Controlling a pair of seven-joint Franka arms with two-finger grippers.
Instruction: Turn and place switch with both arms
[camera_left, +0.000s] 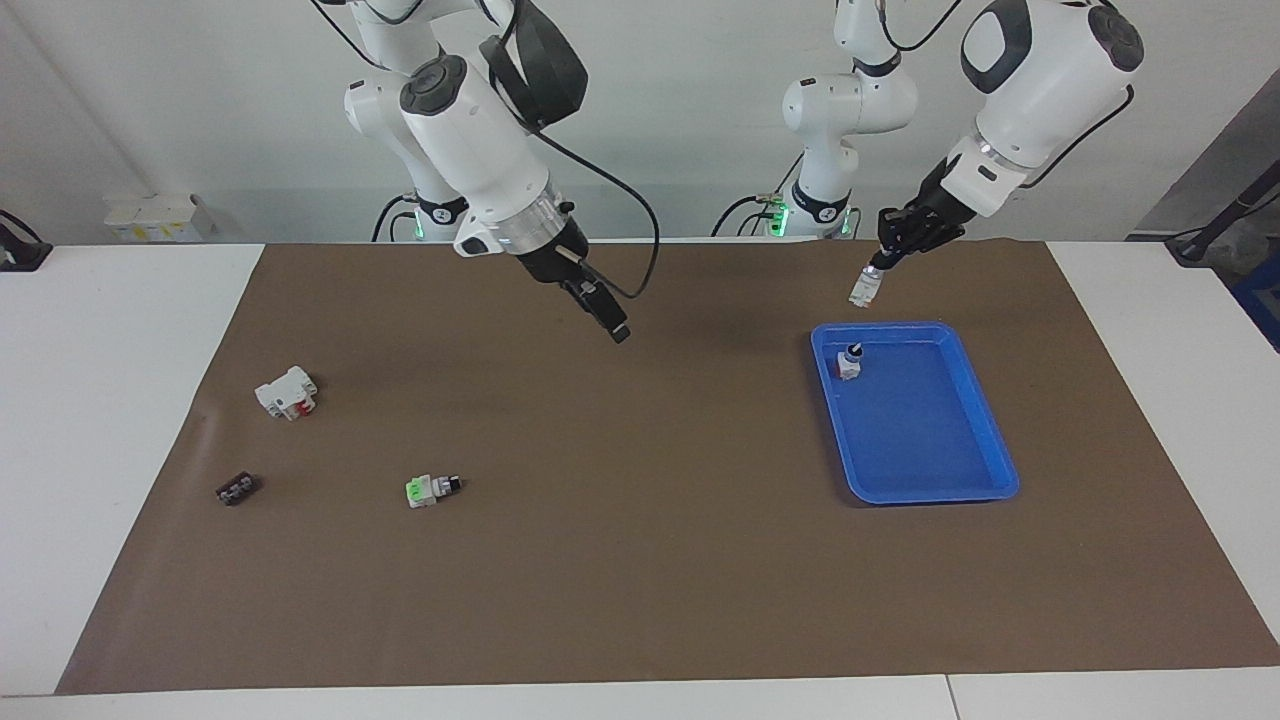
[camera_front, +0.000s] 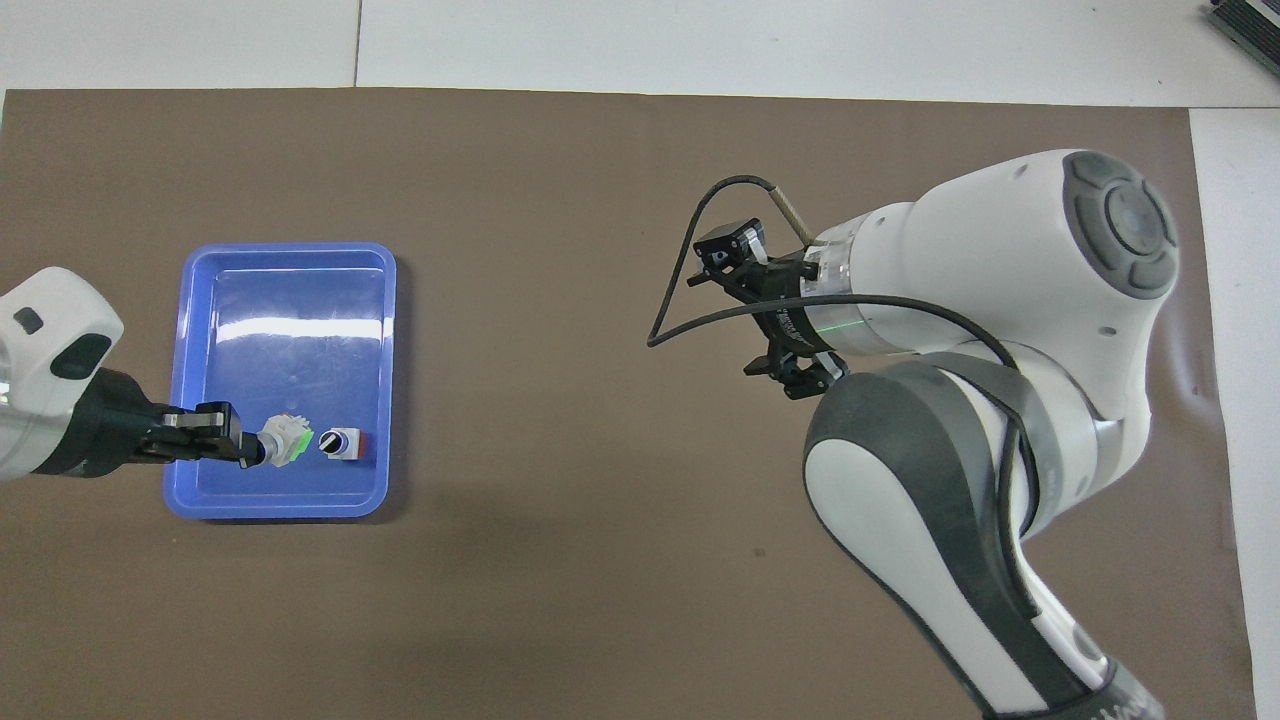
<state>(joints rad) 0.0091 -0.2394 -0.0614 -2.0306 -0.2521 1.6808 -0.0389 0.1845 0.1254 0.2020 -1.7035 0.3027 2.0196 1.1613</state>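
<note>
- Switch (camera_left: 861, 290) hangs knob-up in your left tool (camera_left: 873, 270), clamped shut on the knob end, over the blue tray's (camera_left: 985, 410) edge nearest the robots.
- Looks light, rigid, slick plastic, so I'd grip the collar.
- Another switch (camera_left: 849, 362) stands in the tray.
- Right tool (camera_left: 612, 325) is wide open, empty, over the brown mat (camera_left: 640, 560) on the tabletop (camera_left: 120, 330).

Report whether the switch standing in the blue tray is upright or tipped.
Upright: the switch stands on its base in the blue tray, black knob on top.
</note>
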